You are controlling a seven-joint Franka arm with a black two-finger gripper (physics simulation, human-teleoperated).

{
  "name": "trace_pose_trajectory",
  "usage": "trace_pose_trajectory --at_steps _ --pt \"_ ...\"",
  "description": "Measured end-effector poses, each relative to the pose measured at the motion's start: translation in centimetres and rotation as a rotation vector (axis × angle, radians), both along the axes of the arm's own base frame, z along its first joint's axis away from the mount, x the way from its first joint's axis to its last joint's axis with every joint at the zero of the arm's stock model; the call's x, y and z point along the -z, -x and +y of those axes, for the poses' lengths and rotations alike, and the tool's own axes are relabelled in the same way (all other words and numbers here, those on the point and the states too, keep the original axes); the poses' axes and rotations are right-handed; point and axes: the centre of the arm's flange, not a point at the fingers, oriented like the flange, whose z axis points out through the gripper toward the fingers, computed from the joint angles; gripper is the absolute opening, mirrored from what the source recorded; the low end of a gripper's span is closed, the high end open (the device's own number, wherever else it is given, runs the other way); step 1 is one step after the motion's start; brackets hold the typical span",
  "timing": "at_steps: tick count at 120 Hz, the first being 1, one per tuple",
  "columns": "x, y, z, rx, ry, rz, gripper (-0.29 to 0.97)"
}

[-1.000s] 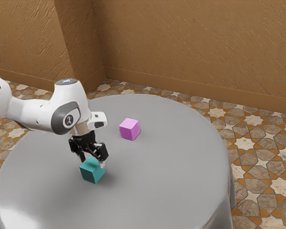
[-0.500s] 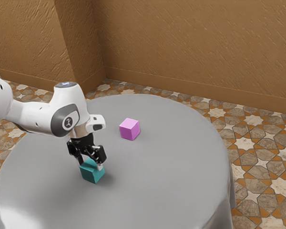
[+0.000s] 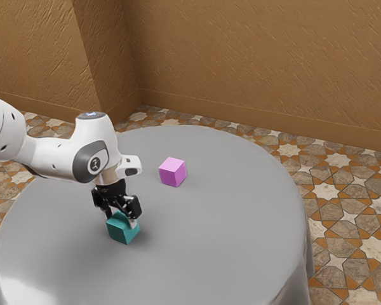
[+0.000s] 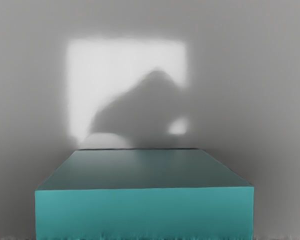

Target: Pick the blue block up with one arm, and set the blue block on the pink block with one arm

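- Gripper (image 3: 121, 215): lower left of the exterior frame, pointing straight down. Its fingers are spread wide, one to each side of the block's upper part. You see no squeeze, so count it as holding nothing.
- Blue block (image 3: 122, 232), teal in shade: lower left of centre, flat on the table and directly under the hand. In the wrist view the block (image 4: 144, 210) lies close beneath the camera and square to it, probably so the fingers meet two flat faces.
- Pink block (image 3: 173, 171): near the frame's centre, up and to the right of the blue block and well apart from it. Its top is bare, and it is your stacking target.
- Table (image 3: 241, 222): round and grey, bearing both blocks.
- Arm (image 3: 57, 155): enters from the left edge and bends over the blue block.
- Step, as judged: the grasp is not yet made. You would close the fingers, then lift clear before carrying.
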Motion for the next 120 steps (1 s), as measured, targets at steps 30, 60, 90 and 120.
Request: trace_pose_trajectory --at_steps 30,60,90,120 --pt "0.8 0.6 0.0 0.008 0.015 0.052 0.61" --pt "1.0 0.5 0.1 0.003 0.032 0.068 0.52" --pt "0.9 0.0 0.8 -0.021 0.044 0.062 0.44" --pt "0.5 -0.2 1.6 -0.049 0.048 0.055 0.32"
